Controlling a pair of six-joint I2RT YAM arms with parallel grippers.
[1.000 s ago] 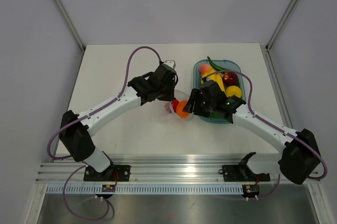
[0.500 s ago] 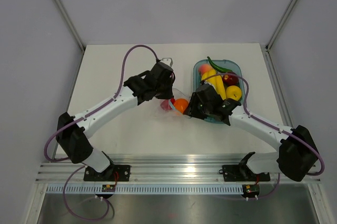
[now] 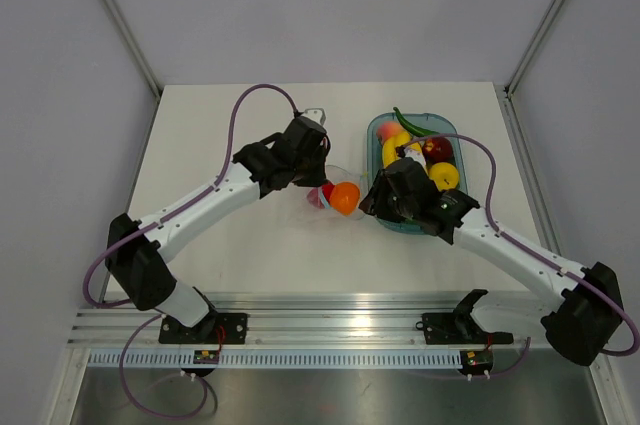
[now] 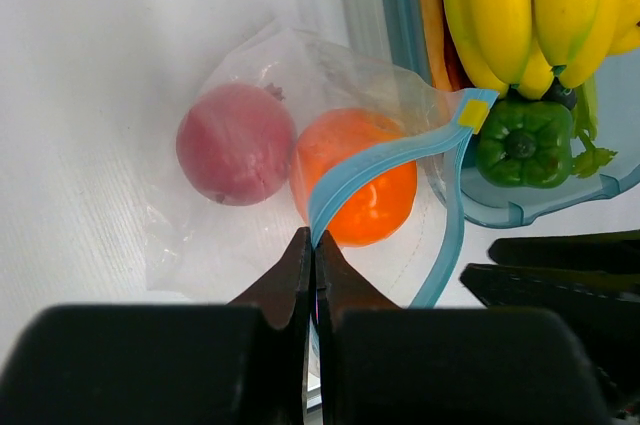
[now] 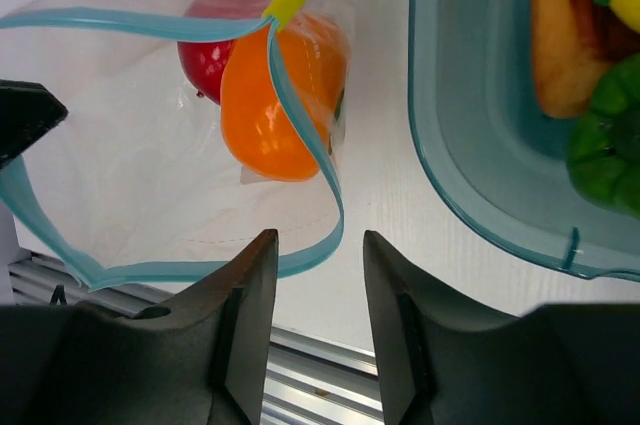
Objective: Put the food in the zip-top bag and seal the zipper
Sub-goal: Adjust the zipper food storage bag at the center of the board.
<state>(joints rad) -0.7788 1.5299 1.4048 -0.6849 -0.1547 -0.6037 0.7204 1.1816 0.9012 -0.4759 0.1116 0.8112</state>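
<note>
Since the earlier view the right gripper (image 5: 317, 239) has drawn back from the small round orange toy fruit (image 4: 362, 193) toward the blue-tinted clear oval tray (image 5: 470, 145). The fruit now lies free inside the small transparent zip-top bag (image 4: 195, 245), touching the small round red toy fruit (image 4: 235, 142) that sits deeper in it. The left gripper (image 4: 313, 242) is pressed together on the light blue zipper strip (image 4: 385, 152) at one end of the mouth. This holds that edge, so in the right wrist view the mouth stands open as a wide loop. The right gripper's jaws stand apart with nothing between them. The bag lies on the white table (image 3: 190, 135) between the two grippers, just beside the tray. Several pieces of food are not packed: among them, the small round yellow toy fruit (image 3: 445, 175) sits in the tray near the yellow bananas (image 4: 530, 5). I judge that the coming move turns on this relation: the bag's mouth lies just before the right gripper's fingertips. The right arm is clearly the nearer one, and it need only reach the zipper strip close to its fingertips. The bag mouth opens toward that same arm.
</note>
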